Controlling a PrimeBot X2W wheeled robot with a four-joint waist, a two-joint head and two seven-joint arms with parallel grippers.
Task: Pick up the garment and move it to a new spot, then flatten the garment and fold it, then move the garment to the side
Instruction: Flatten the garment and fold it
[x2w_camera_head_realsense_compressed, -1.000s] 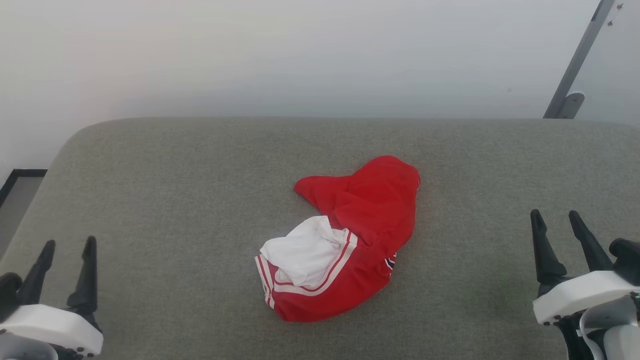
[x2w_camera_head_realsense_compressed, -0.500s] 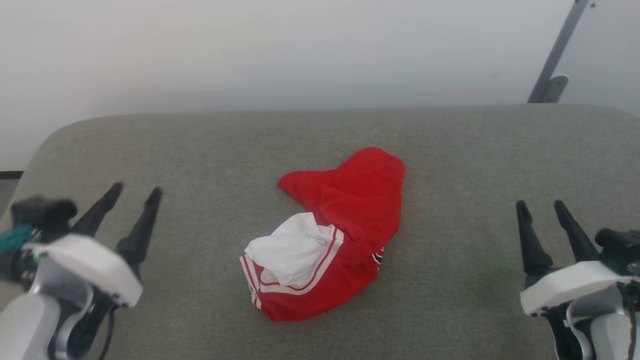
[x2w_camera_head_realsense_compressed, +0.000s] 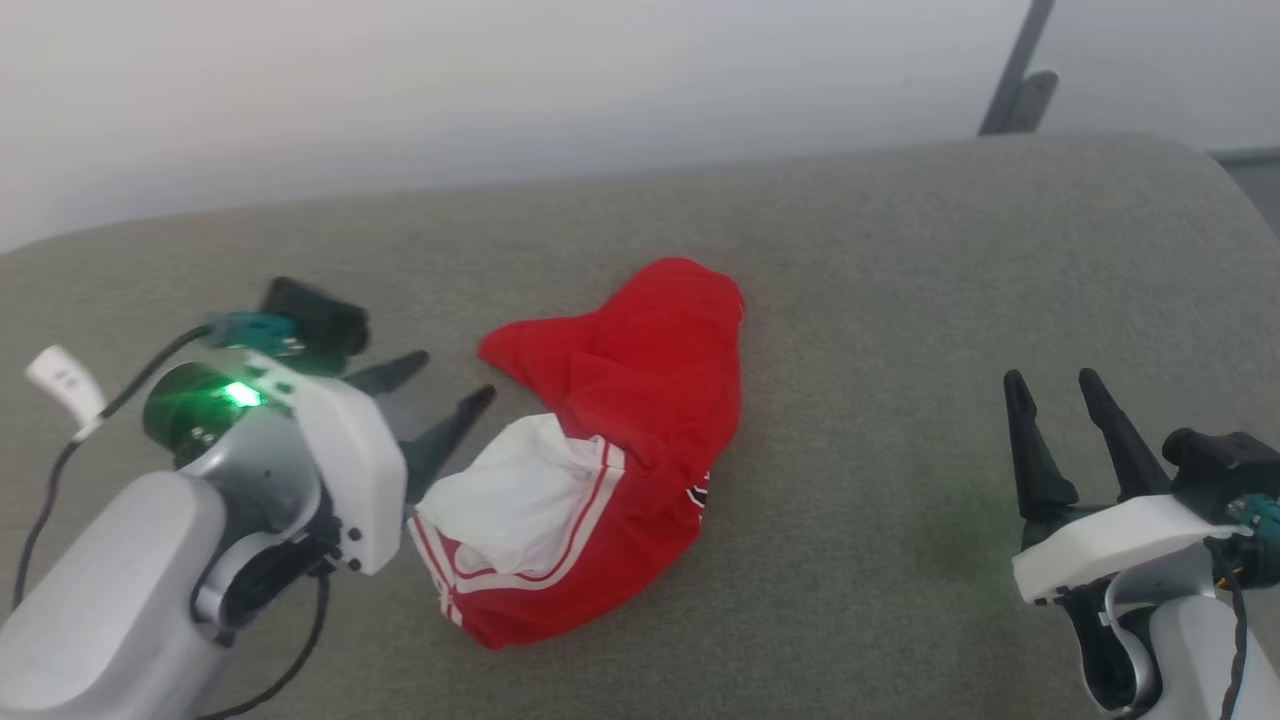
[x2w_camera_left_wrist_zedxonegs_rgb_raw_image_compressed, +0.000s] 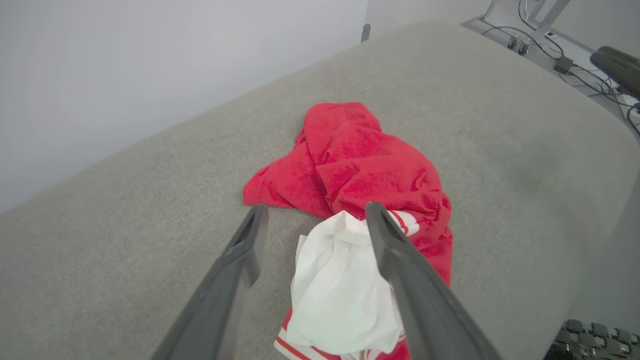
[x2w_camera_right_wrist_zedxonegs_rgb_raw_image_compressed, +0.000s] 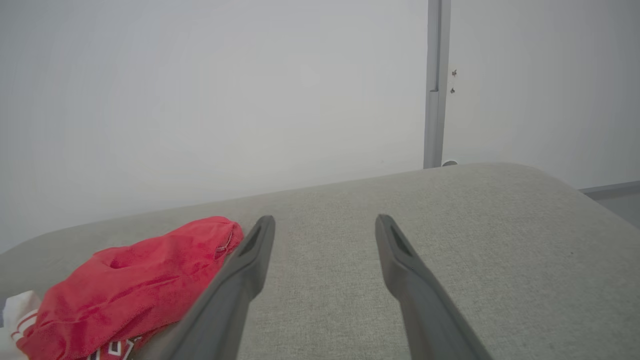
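A: State of the left gripper (x2w_camera_head_realsense_compressed: 458, 374)?
B: Jaws spread wide, nothing between them. Its fingers (x2w_camera_left_wrist_zedxonegs_rgb_raw_image_compressed: 400, 260) point right and slightly far, tips just beside the left edge of the garment (x2w_camera_head_realsense_compressed: 620, 400). In the left wrist view one finger overlaps the white sleeve (x2w_camera_left_wrist_zedxonegs_rgb_raw_image_compressed: 340, 285) and the other sits over bare cushion. Contact: cannot tell.
A: And the right gripper (x2w_camera_head_realsense_compressed: 1050, 376)?
B: Also wide and empty. It is at the near right, well apart from the cloth, pointing far.
A: Garment position?
B: One crumpled heap on the grey cushion (x2w_camera_head_realsense_compressed: 900, 250), somewhat left of centre in the head view. The red body (x2w_camera_head_realsense_compressed: 650, 350) is bunched toward the far side, with the white sleeve and stripe trim (x2w_camera_head_realsense_compressed: 585, 500) at the near left. A sliver of lettering (x2w_camera_head_realsense_compressed: 700, 490) shows at the near-right edge.
A: Handling, as judged?
B: Light, soft, limp — no stiffness to lever against, so it will sag and trail when lifted. Not fragile. The knit looks grippy rather than slick. A shallow pinch may catch only the top layer and let the heap unroll.
A: Where to grip?
B: The raised sleeve fold, or the thick fold of the red body next to it, closest to the left fingers — bite deep, through several layers. I judge the step in hand to be the first pick-up; flattening and folding are not yet done.
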